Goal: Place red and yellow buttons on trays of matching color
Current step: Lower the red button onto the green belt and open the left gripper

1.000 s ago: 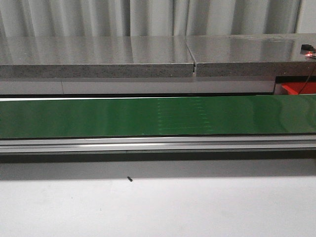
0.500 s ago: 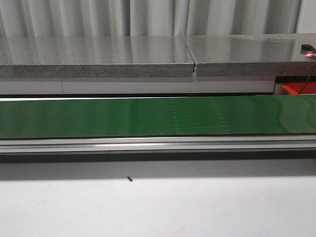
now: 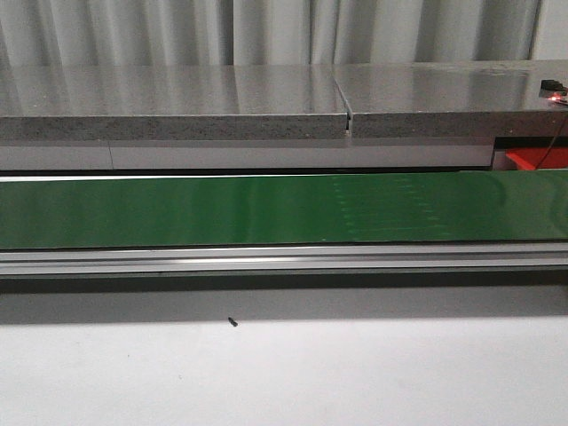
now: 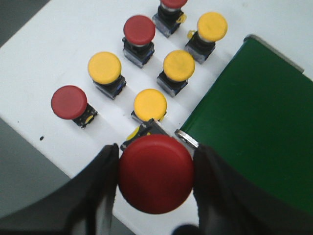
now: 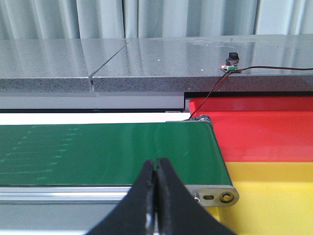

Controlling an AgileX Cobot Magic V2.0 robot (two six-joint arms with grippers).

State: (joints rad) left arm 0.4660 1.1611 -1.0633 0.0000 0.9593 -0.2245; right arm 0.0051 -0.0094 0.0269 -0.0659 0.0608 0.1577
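Note:
In the left wrist view my left gripper (image 4: pixel 155 181) is shut on a red button (image 4: pixel 155 174), held above the white table beside the green belt's end (image 4: pixel 254 127). Beyond it on the table stand several loose buttons: yellow ones (image 4: pixel 149 105), (image 4: pixel 104 67), (image 4: pixel 178 65), (image 4: pixel 212 26) and red ones (image 4: pixel 69 102), (image 4: pixel 139 30), (image 4: pixel 172 4). In the right wrist view my right gripper (image 5: pixel 157 169) is shut and empty over the belt's near rail. The red tray (image 5: pixel 259 127) and yellow tray (image 5: pixel 274 196) lie past the belt's end. Neither gripper shows in the front view.
The green conveyor belt (image 3: pixel 284 211) runs across the front view behind a metal rail (image 3: pixel 284 259), with a grey stone shelf (image 3: pixel 177 102) behind it. A small black speck (image 3: pixel 232 322) lies on the white table. A wired sensor (image 5: pixel 230 62) sits on the shelf.
The faint pale marks on the green belt have shifted to the right in the front view. Nothing else there has moved.

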